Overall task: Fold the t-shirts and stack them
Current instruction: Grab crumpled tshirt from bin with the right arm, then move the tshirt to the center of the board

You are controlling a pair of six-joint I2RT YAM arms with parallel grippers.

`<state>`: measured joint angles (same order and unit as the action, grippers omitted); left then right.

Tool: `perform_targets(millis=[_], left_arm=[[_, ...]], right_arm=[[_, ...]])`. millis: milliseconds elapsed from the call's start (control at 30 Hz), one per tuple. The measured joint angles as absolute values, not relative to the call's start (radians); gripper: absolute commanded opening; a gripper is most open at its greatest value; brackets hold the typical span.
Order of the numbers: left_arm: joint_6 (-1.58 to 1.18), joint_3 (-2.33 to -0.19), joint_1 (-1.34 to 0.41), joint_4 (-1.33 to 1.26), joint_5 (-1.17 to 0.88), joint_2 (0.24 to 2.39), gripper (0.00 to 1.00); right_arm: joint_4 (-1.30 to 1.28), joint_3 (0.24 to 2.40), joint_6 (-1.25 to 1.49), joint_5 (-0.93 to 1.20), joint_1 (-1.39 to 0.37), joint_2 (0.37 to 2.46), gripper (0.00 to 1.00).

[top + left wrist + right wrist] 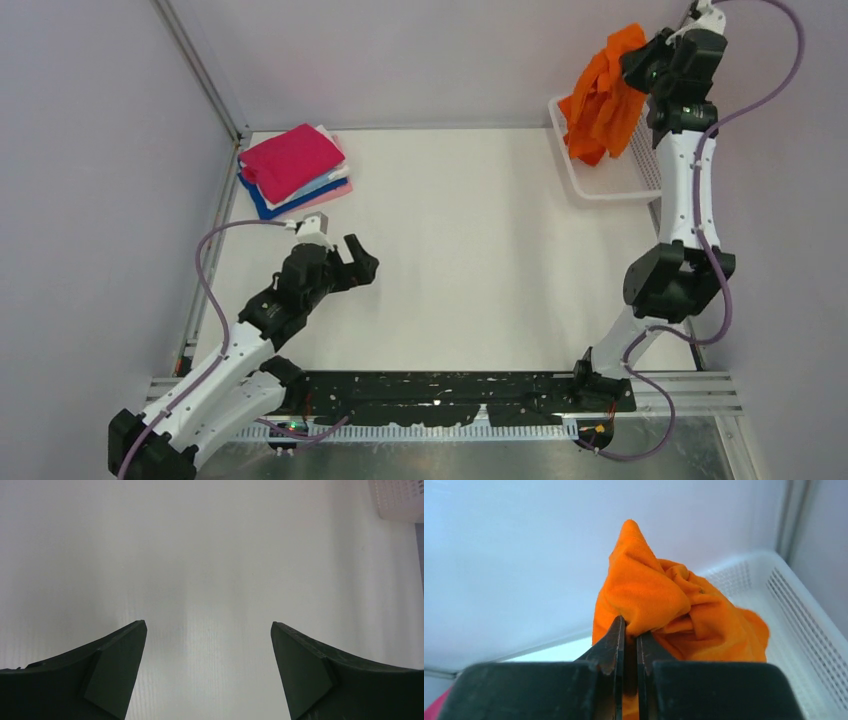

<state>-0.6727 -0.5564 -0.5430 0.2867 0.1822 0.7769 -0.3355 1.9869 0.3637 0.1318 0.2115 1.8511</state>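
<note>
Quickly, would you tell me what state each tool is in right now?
Left tool: open, holding nothing.
Right tool: closed on the orange t-shirt, held up above the white mesh basket.

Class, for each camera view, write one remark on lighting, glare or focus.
Top external: soft, even light, sharp throughout, hardly any shadow on the table. Left wrist: the table looks washed out, with pale vertical streaks of sheen. Right wrist: the orange t-shirt is crisp and vivid, the right gripper nearly black.

White table [480, 250], pale lavender walls [90, 150], even diffuse light.
</note>
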Motion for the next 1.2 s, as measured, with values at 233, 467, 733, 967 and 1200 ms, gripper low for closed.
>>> perform_targets(millis=[233,467,733,967,1200], left_arm=[[-0.686,-0.504,-0.543,0.292,0.172,0.666,1.0],[-0.704,-0.487,-0.543,0.344,0.178,0.546,1.0],[-0.723,-0.466,-0.543,0.439,0.223,0.406,1.0],[-0.738,-0.443,-0.543,0.49,0.236,0.368,1.0],[-0.754,-0.431,-0.543,0.521,0.211,0.424,0.99]], right_arm=[[-0.243,1.938,0.322,0.31,0.083,1.551,0.05],[-0.243,1.922,0.297,0.499,-0.164,1.475,0.05],[-0.208,1.771,0.361,0.708,-0.316,1.442,0.06],[-0.15,1.266,0.409,0.533,-0.302,1.274,0.51],[-0.27,0.811,0.461,0.107,-0.096,1.291,0.96]])
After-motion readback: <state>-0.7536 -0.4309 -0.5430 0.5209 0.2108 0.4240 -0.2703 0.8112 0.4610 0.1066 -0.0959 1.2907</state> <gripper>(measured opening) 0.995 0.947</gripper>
